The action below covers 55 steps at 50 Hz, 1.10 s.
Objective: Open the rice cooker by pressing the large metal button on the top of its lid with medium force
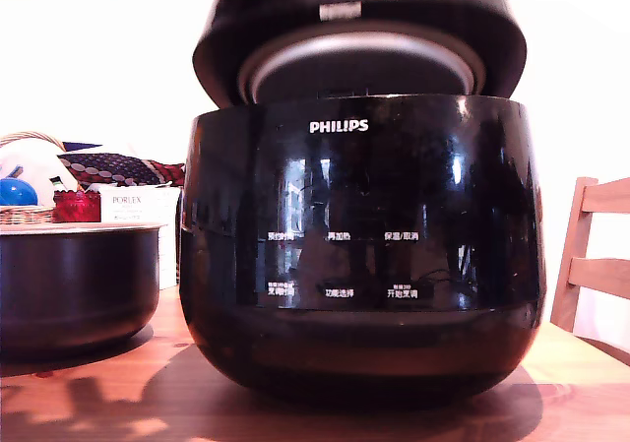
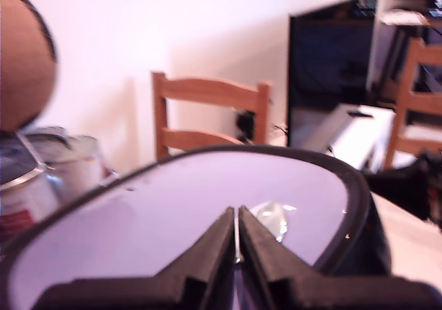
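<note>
Rice cooker (image 1: pixel 359 265) centre of wooden table (image 1: pixel 89 403), lid (image 1: pixel 359 29) popped part-open, silver underside showing. Gripper (image 2: pixel 237 244) clenched, fingertips together, empty, over glossy lid top (image 2: pixel 173 206) near the metal button (image 2: pixel 271 218). Smaller matte pot (image 1: pixel 77 280) on exterior view's left.

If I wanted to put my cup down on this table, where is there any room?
In the exterior view, bare wood shows in front of the rice cooker and at the view's right, between it and the wooden chair. The view's left is crowded: a smaller black pot sits close beside the cooker, with a basket and boxes behind.
</note>
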{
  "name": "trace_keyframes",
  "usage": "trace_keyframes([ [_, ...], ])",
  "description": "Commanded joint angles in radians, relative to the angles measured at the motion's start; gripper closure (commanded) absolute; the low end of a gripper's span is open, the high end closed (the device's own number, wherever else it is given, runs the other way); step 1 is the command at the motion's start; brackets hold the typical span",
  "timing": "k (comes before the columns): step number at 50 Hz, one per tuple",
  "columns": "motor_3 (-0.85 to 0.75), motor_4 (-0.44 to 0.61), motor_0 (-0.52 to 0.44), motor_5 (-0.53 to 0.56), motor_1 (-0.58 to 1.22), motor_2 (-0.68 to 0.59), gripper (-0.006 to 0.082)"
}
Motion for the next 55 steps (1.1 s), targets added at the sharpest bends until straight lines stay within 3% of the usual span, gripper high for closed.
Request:
trace_keyframes([
  [1, -0.004, -0.021, 0.015, -0.004, -0.016, -0.024, 0.0789],
  [12, -0.025, -0.077, 0.086, -0.001, -0.066, -0.024, 0.0789],
  [32, -0.137, -0.125, 0.314, 0.031, -0.177, -0.024, 0.0789],
  [55, -0.216, -0.132, 0.521, 0.030, -0.269, -0.024, 0.0789],
])
